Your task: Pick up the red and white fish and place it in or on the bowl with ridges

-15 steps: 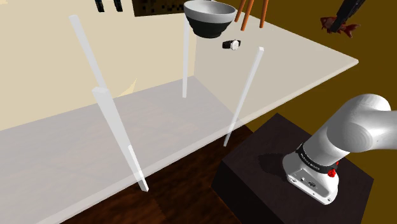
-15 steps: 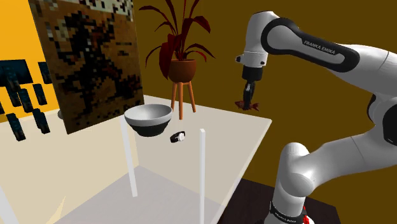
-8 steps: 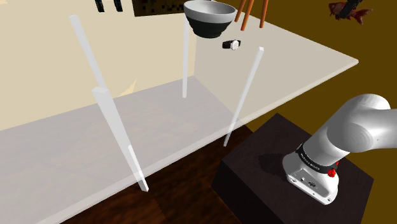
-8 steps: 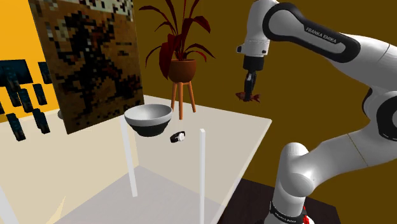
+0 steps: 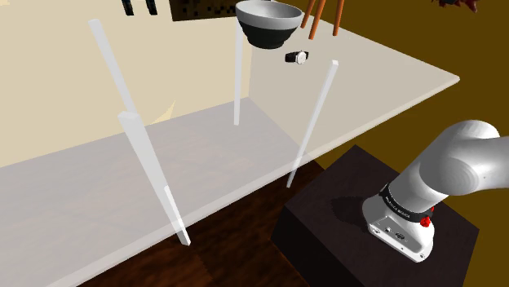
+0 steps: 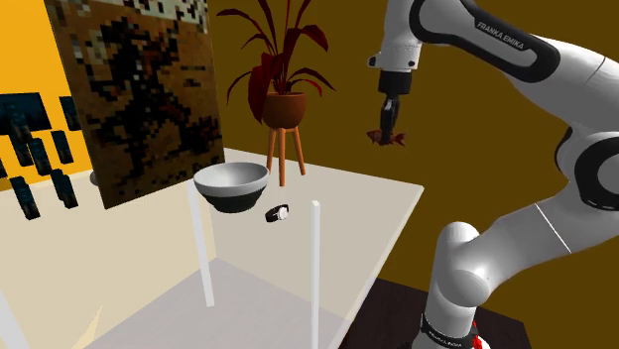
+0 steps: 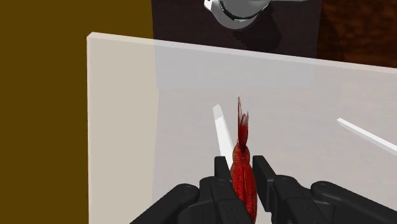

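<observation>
A dark red fish [image 6: 385, 136] with a pale-tipped tail hangs high in the air above the tabletop, and my gripper [image 6: 387, 121] is shut on it. In the wrist view the fish [image 7: 242, 167] is clasped between the two black fingers [image 7: 221, 169], its tail pointing away from the hand over the pale tabletop [image 7: 127, 121]. A tip of the fish [image 5: 457, 2] shows at the shoulder view's top edge. The bowl [image 6: 232, 186], grey inside with a dark outer wall, stands on the table well below the fish and to its left in the second exterior view; it is the bowl [image 5: 269, 23] at the shoulder view's top.
A small wristwatch [image 6: 277, 212] lies on the table [image 6: 367, 213] just beside the bowl. A potted red-leaved plant [image 6: 283, 99] on a wooden tripod stands behind. Pale table legs show through the tabletop. The dark stand [image 5: 359, 220] is at the shoulder view's lower right.
The arm has lifted the held fish higher; in the shoulder view it has climbed to the top edge. The bowl and watch have not moved.
</observation>
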Controlling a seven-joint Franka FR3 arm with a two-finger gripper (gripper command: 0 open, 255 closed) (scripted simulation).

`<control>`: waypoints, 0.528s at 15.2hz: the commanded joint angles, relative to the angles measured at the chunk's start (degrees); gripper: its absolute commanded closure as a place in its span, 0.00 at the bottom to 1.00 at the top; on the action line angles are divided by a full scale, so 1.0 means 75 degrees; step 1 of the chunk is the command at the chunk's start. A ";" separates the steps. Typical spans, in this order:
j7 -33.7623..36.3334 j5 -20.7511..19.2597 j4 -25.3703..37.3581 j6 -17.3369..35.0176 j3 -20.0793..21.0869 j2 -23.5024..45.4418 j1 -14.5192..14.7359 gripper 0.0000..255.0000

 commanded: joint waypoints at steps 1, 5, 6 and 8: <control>0.0153 0.0122 0.0182 0.0154 0.0117 0.0351 0.0029 1.00; 0.0548 0.0391 0.0580 0.0564 0.0425 0.1182 0.0095 1.00; 0.0642 0.0447 0.0704 0.0655 0.0501 0.1402 0.0110 1.00; 0.0830 0.0545 0.0985 0.0820 0.0649 0.1854 0.0143 1.00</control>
